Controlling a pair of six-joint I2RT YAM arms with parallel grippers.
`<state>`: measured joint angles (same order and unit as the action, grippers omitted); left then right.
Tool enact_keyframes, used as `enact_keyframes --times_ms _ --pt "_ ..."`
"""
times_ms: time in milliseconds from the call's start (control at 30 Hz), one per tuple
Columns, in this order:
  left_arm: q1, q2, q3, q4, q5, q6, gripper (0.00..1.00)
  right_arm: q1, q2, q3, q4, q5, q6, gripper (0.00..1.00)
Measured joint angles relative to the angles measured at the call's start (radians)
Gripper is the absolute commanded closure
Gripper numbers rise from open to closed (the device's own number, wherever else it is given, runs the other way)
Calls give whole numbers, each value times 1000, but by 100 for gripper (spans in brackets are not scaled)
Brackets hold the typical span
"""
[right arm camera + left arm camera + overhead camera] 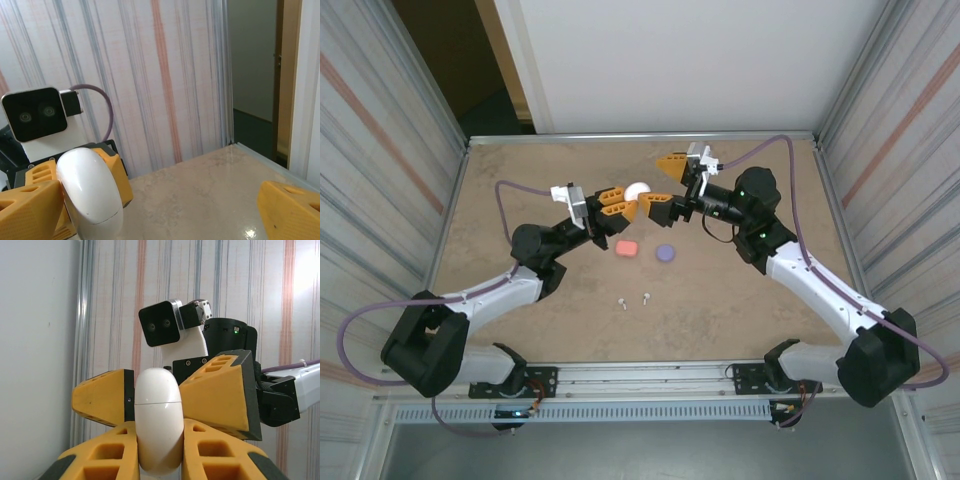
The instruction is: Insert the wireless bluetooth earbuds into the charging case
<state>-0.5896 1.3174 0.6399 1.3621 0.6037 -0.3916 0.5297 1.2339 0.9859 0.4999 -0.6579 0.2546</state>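
White and glossy, the charging case (pixel 157 420) has its lid shut and is pinched in the closed left gripper (pixel 623 204), raised off the table (pixel 520 190). The 2 white earbuds (pixel 645 297) lie on the table nearer the arm bases, well apart from it. The right gripper (pixel 655 181) stands wide open just beside the case, holding nothing. We judge that prying the lid could twist the smooth shell out of the pinch and drop it toward the pink case (pixel 626 248) and purple case (pixel 666 253). Around us are a mottled tan tabletop, striped wall panels (pixel 380 150) and a dark doorway (pixel 450 60).
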Motion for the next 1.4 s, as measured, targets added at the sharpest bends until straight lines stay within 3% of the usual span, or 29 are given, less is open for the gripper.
enact_keyframes --times_ms 1033,1400 --pt "0 -1 -1 -21 0 17 100 -39 59 64 -1 -13 31 2" --pt "0 -32 -36 -50 -68 42 100 -40 -64 14 -21 68 30 0"
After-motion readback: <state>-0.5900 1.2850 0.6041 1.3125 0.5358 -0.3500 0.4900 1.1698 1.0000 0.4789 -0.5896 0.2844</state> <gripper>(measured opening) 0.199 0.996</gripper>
